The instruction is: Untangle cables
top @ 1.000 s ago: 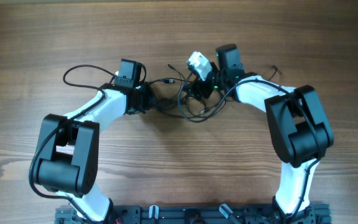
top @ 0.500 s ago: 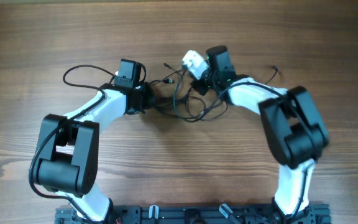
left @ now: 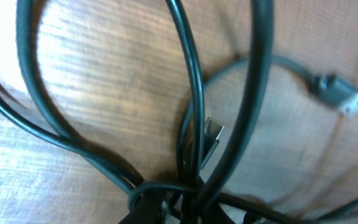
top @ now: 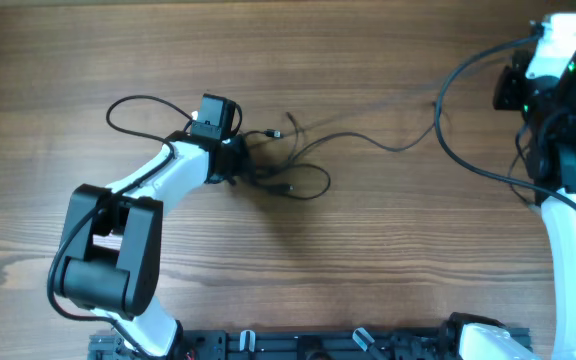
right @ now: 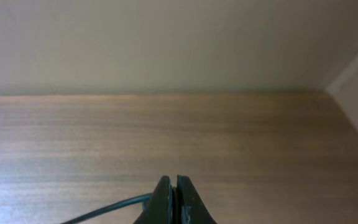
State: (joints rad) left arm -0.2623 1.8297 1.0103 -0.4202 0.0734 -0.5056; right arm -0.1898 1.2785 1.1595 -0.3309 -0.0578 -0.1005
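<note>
The cables (top: 286, 165) are thin black cords lying in a loose tangle at the table's middle. My left gripper (top: 236, 160) sits on the tangle's left side. In the left wrist view the cables (left: 194, 106) converge into my left gripper (left: 179, 213), which looks shut on them. A small plug (left: 344, 96) lies at the right. One long cable (top: 398, 148) runs from the tangle to the far right and rises. My right gripper (right: 174, 182) is shut on that cable (right: 114, 205), high above the table. The right arm (top: 563, 120) is at the top right corner.
A cable loop (top: 133, 105) trails left behind the left arm (top: 158, 180). Another black cord (top: 473, 168) curves down under the right arm. The right wrist view shows bare wooden table (right: 179, 130) and a pale wall (right: 166, 43) beyond it.
My right gripper shut on a cable at the tangle, then swung far right and up, drawing that cable out long. The left gripper stayed on the tangle.
</note>
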